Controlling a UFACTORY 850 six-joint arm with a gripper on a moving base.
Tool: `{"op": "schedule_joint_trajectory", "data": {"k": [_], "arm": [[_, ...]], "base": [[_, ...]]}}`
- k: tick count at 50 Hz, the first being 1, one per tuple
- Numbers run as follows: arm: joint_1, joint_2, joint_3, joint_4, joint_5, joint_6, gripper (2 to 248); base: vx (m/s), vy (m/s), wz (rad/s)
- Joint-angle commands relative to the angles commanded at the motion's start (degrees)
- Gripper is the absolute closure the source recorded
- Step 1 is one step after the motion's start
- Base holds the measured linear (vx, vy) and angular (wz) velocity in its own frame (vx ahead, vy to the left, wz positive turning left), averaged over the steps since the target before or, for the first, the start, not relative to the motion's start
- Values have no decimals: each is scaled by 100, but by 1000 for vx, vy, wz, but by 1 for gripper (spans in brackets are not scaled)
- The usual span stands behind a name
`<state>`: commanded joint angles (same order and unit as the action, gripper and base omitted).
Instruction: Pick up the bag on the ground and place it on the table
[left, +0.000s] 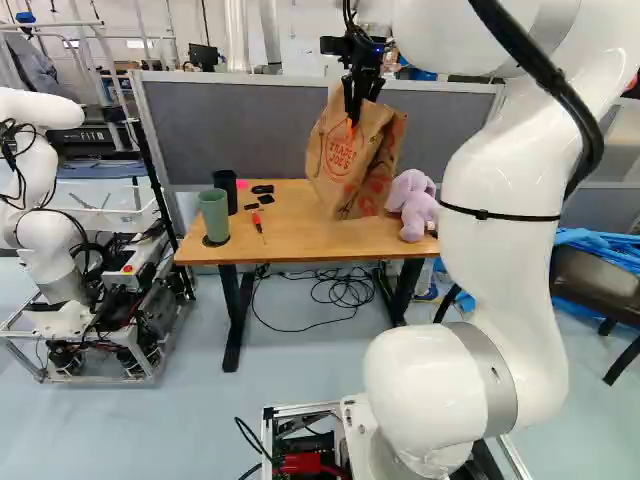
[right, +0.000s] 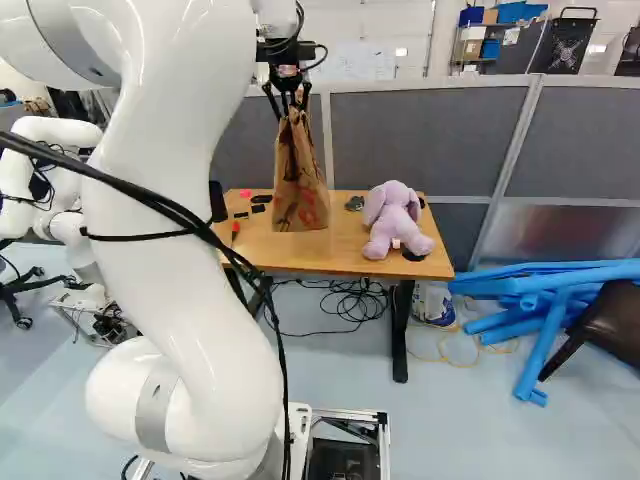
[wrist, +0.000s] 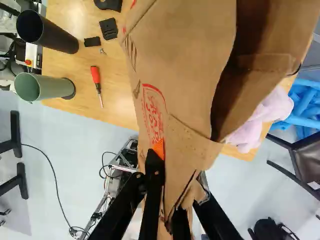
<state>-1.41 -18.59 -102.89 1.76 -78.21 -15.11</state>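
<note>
Pinching the bag (left: 345, 165), the nearly closed hand (right: 292, 110) may tear it. A tilted set-down could push the toy (right: 395, 222) off the right edge of the surface (left: 285, 235).

We see a bright room, and the light is spread evenly and seems to come mostly from above. On the white arm (left: 510, 250) the light is very strong, so some parts become almost pure white, and its curves carry soft grey shadows. The pale floor (left: 210, 430) gives back a weak shine. In the right base view we notice small spots of glare on the wall (right: 360, 40). In the wrist view, the outer paper of the bag (wrist: 180, 65) is well lit, but its deep fold lies in dark brown shadow.
</note>
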Motion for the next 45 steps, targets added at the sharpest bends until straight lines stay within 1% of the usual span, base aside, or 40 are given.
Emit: {"op": "schedule_joint_trajectory", "data": {"k": [13, 45], "arm": [[3, -210, -210, 0, 0, 0, 229], [10, -972, -628, 0, 0, 0, 229]], "base": [[0, 0, 0], [0, 0, 0]]}}
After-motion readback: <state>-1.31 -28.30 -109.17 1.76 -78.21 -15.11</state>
